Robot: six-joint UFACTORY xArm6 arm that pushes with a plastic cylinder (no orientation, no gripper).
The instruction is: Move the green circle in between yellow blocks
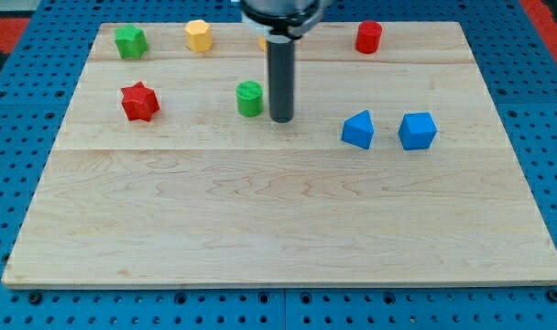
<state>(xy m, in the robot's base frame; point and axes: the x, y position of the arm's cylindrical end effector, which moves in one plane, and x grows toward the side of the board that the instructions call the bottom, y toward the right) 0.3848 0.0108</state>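
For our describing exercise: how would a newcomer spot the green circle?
Start at the wooden board and find the dark rod near its top middle. Just to the view's left of my tip sits the green circle. The other green block, top left, is star-like, not round.

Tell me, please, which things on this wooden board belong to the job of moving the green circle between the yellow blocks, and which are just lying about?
Job:
green circle block
yellow hexagon block
second yellow block, mostly hidden behind the rod
my tip, just right of the green circle

Lying about:
green star block
red star block
red cylinder block
two blue blocks
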